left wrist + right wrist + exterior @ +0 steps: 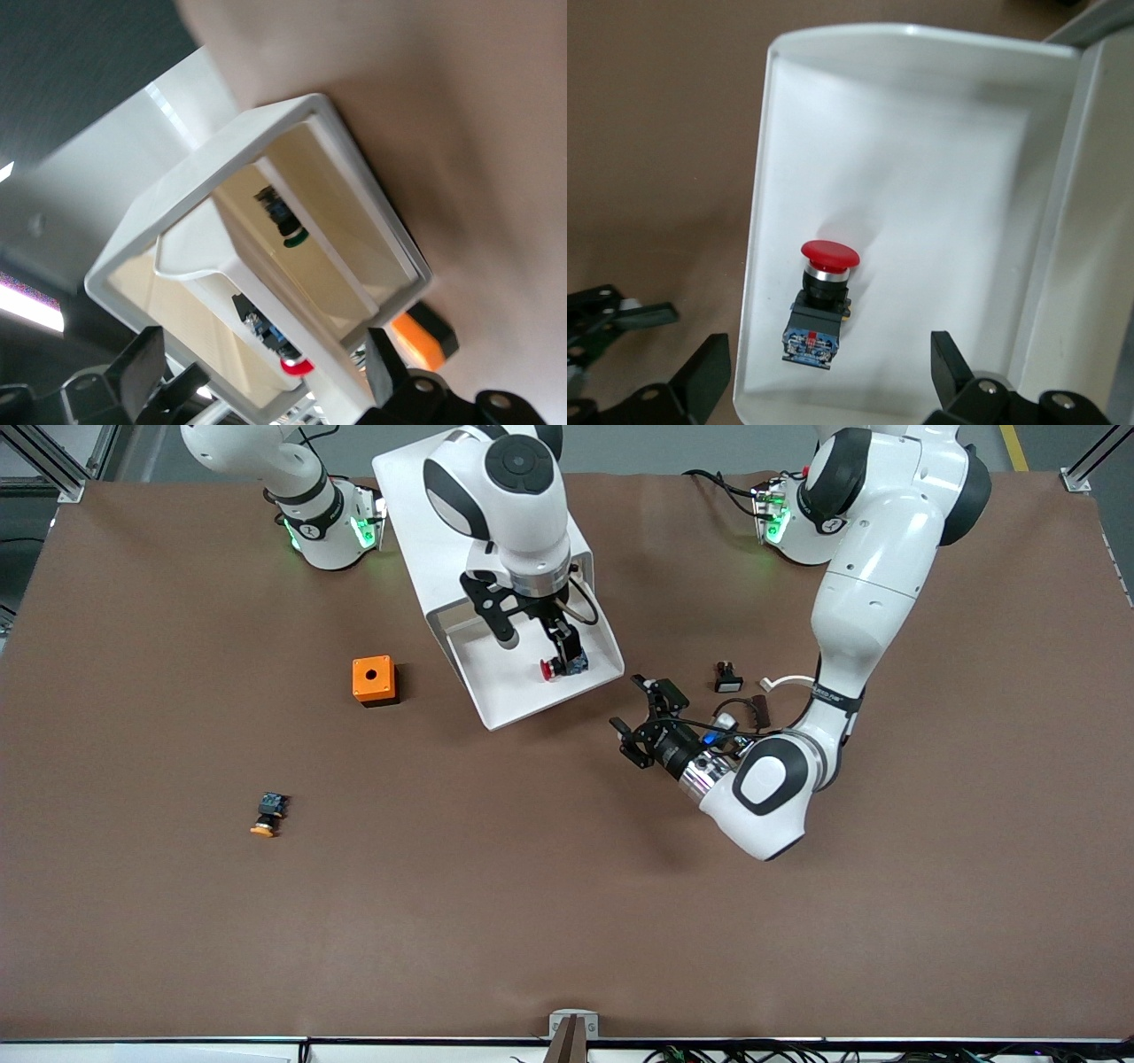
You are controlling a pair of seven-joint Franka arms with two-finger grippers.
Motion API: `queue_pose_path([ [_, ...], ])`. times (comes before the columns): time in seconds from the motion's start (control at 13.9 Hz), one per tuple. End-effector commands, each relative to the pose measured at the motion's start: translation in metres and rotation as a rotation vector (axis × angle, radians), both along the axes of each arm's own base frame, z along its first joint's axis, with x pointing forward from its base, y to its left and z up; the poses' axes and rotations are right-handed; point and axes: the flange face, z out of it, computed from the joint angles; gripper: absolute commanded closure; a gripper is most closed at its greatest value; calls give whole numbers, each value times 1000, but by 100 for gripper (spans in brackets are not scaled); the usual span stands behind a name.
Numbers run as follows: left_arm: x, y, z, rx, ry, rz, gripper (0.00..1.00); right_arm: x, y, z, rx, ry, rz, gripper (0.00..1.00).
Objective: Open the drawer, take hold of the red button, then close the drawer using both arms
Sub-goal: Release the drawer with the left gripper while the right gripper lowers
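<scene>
The white cabinet (423, 531) stands near the robots' bases with its drawer (514, 695) pulled out toward the front camera. The red-capped button (558, 667) lies on its side in the drawer, near the corner toward the left arm's end. My right gripper (536, 642) hangs open over the drawer; in the right wrist view (830, 381) its fingers straddle the button (819, 297) without touching it. My left gripper (636, 716) is open and empty, well above the table beside the drawer's corner. The left wrist view shows the drawer (266, 372), the button (297, 365) and my left gripper (266, 394).
An orange cube (374, 680) with a round hole sits beside the drawer toward the right arm's end. A yellow-capped button (268, 815) lies nearer the front camera. A small black part (728, 677) lies by the left arm. A green-capped button (288, 232) sits inside the cabinet.
</scene>
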Motion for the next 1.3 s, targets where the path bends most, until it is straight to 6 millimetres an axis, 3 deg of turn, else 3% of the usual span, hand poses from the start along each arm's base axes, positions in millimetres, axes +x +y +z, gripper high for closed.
queue_pose_path([
  [0.0,19,13,19,-139,-248,-79,1,2,17,-12,-23,-19,-25,0],
  [0.29,50,27,42,-220,-617,-154,1,-1,30,-29,-45,-16,-26,0],
  [0.58,73,39,83,-202,-935,-287,1,3,34,-35,-36,-32,-49,0],
  [0.79,76,27,120,-119,-1104,-422,1,4,37,-42,-41,-29,-51,0],
  [1.08,82,21,133,-13,-1235,-539,1,4,41,-52,-51,-25,-59,0],
  [1.23,78,4,137,31,-1295,-631,1,4,41,-51,-50,-25,-59,0],
])
